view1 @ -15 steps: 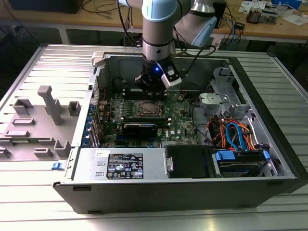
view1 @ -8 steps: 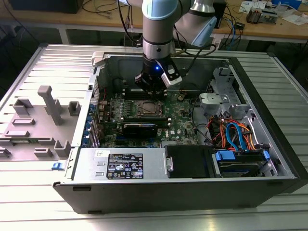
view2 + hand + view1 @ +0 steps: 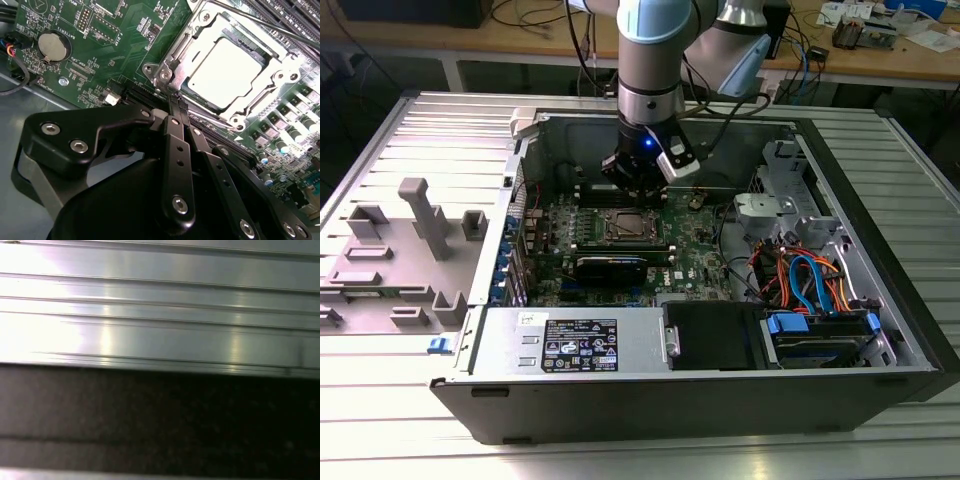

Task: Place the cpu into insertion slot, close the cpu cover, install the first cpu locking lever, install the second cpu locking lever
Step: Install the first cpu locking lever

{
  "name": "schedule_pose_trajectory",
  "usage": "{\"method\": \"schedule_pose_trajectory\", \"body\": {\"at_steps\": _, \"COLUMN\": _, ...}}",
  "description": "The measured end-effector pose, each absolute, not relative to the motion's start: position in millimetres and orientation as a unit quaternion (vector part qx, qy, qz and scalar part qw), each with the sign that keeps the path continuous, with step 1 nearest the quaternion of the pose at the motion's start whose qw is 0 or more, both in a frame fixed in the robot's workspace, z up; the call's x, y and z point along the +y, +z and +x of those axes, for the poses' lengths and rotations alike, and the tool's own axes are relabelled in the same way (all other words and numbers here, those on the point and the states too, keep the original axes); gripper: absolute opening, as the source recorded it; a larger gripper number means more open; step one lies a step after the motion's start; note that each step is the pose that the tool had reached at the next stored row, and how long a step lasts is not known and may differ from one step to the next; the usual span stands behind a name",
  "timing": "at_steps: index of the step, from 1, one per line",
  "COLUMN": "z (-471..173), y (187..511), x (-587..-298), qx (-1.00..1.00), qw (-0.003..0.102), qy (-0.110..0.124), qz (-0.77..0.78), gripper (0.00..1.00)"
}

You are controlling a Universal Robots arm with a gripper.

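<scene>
Black gripper [image 3: 176, 100] linkage nearest the lens in the second wrist view, fingers drawn narrow, all but together, with nothing seen clamped between them; tips set at the rim of the insertion slot [image 3: 165, 75], touching it or just above it, which of the two not discernible.

Cpu [image 3: 227, 70] seated in that slot, bright metal top facing up. Cpu cover [image 3: 280, 75] lying flat around it as a silvery frame, so placement and cover closing judged complete.

Thin locking lever [image 3: 280, 31] seen as a bare rod crossing beyond the far side of the socket; latched or free not discernible. Second lever not clearly made out near the fingertips. Lever steps therefore judged unfinished or in hand.

Arm [image 3: 650, 60] posed near vertical in the exterior view, reaching down into the open computer case [image 3: 880, 330], wrist directly over the motherboard [image 3: 700, 255], gripper [image 3: 638, 185] at the far edge of the insertion slot [image 3: 623, 226], beside the memory slots [image 3: 605, 195].
</scene>
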State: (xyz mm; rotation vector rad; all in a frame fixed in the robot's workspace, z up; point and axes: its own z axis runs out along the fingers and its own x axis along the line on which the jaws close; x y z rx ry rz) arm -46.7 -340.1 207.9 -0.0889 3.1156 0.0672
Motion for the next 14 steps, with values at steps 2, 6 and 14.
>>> {"method": "schedule_pose_trajectory", "body": {"at_steps": 2, "z": -46.7, "y": 207.8, "x": -340.3, "qx": 0.999, "qw": 0.012, "qy": 0.022, "qz": -0.029, "gripper": 0.11}}
{"method": "schedule_pose_trajectory", "body": {"at_steps": 6, "z": -46.7, "y": 207.6, "x": -341.5, "qx": 0.999, "qw": 0.012, "qy": 0.022, "qz": -0.029, "gripper": 0.11}}
{"method": "schedule_pose_trajectory", "body": {"at_steps": 14, "z": -46.7, "y": 204.6, "x": -342.1, "qx": 0.999, "qw": 0.012, "qy": 0.021, "qz": -0.029, "gripper": 0.11}}
